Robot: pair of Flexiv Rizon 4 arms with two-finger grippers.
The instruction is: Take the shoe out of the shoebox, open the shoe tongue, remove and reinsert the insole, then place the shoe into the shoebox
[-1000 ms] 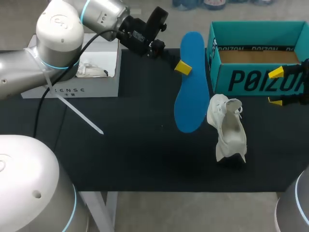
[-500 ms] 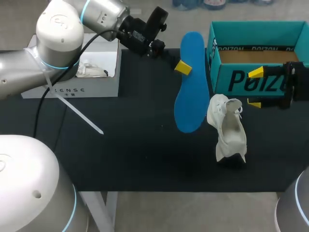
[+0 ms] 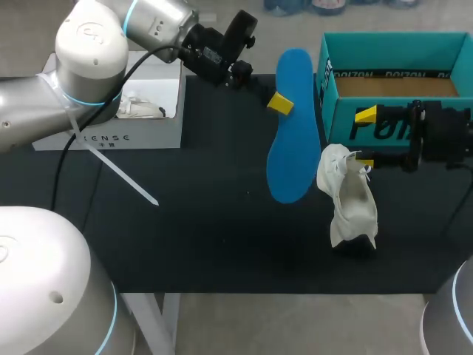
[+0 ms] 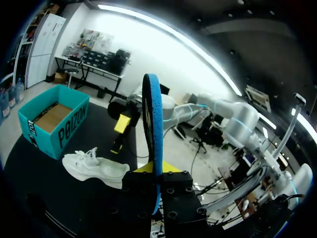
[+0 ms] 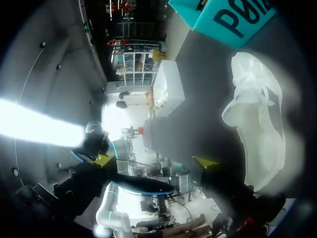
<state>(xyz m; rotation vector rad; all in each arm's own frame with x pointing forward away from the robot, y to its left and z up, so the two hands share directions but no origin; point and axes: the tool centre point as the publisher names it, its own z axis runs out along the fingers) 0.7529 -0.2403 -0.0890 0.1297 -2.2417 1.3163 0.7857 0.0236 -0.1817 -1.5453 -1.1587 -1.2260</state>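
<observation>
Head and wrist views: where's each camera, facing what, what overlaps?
Head view: above and behind the robot, looking down on the table; left gripper holds the blue insole, right gripper open by the white shoe.
Left wrist view: on the left wrist, looking past its edge-on insole at shoe and teal shoebox.
Right wrist view: on the right wrist, facing the shoe; two yellow tips show.
Shared: all three show shoe, shoebox, insole.

Light fell evenly on the dark worktop (image 3: 207, 222); ceiling strips (image 4: 163, 32) glared; the white shoe (image 5: 262, 114) looked washed out.
</observation>
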